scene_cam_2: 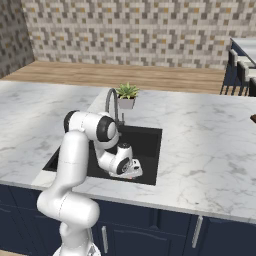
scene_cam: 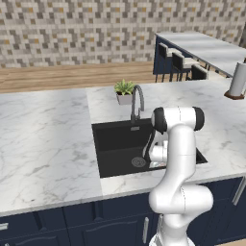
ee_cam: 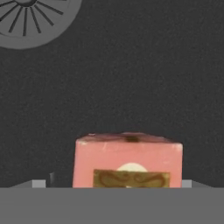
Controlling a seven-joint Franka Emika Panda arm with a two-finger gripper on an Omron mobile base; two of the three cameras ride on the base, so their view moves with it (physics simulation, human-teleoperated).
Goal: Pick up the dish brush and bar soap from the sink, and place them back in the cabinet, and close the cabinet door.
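White marble tabletop (scene_cam: pixel 43 144) spreads around the black sink (scene_cam: pixel 117 144), with a chrome faucet (scene_cam: pixel 137 101) and a small potted plant (scene_cam: pixel 124 91) behind it. Reaching down into the basin, the arm's pincer (scene_cam_2: pixel 133 171) stands wide apart, gripping nothing. On the sink floor, the pink bar soap (ee_cam: pixel 128 162) lies close before it, the round grey drain (ee_cam: pixel 33 19) well beyond.

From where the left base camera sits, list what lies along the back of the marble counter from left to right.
Small potted green plant in a pale pot → curved chrome gooseneck faucet → upright white paper-towel roll on a dark brown base.
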